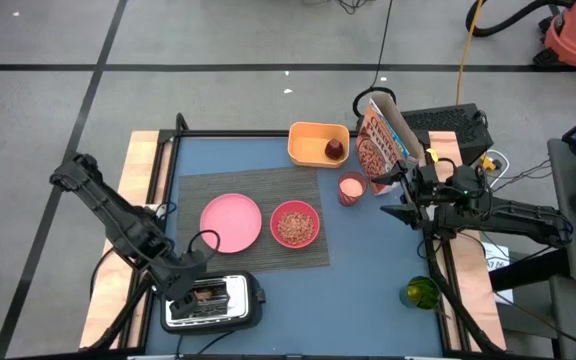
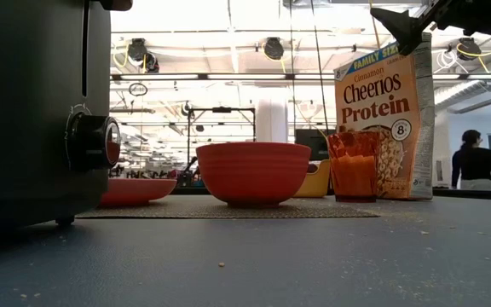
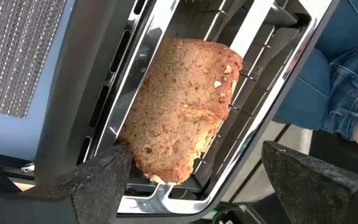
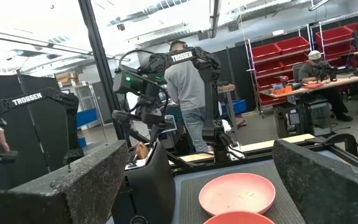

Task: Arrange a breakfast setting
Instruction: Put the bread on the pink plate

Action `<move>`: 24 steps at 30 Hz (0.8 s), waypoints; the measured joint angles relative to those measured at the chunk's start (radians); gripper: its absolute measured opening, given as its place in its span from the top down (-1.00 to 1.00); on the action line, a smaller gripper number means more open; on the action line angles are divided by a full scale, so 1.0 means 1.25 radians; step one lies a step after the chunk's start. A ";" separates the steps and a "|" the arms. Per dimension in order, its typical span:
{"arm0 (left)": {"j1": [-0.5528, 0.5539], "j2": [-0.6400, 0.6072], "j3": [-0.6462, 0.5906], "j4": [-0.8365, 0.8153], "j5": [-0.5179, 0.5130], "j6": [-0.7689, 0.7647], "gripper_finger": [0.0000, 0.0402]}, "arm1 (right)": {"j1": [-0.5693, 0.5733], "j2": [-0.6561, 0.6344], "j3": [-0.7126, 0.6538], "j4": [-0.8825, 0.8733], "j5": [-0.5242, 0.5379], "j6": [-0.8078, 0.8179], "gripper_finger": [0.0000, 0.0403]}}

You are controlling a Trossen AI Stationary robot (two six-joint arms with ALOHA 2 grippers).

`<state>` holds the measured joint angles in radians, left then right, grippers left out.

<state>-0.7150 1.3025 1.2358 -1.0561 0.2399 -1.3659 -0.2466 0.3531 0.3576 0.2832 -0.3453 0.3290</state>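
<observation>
Toast slice [image 3: 182,109] sits half sunk in the toaster [image 1: 213,301], lower part hidden; left gripper [image 3: 191,180] hovers over it, fingers wide. Right gripper [image 4: 197,180], wide too, waits beyond the pink bowl [image 1: 294,224].

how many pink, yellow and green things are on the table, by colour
Pink: 3, the flat plate, the bowl of cereal and the cup
Yellow: 1, the container holding the dark red fruit
Green: 1, the green item near the right arm
Total: 5
</observation>
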 joint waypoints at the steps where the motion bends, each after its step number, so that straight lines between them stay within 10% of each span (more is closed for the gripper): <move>1: 0.000 0.000 0.000 0.000 -0.001 0.000 -0.80 | 0.000 0.000 0.000 0.000 0.000 0.000 -0.95; 24: 0.001 0.000 0.000 -0.037 -0.037 -0.001 0.24 | 0.000 0.000 -0.001 -0.001 0.000 0.000 -0.95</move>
<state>-0.7139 1.3025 1.2358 -1.1026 0.1940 -1.3666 -0.2466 0.3531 0.3569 0.2825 -0.3450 0.3287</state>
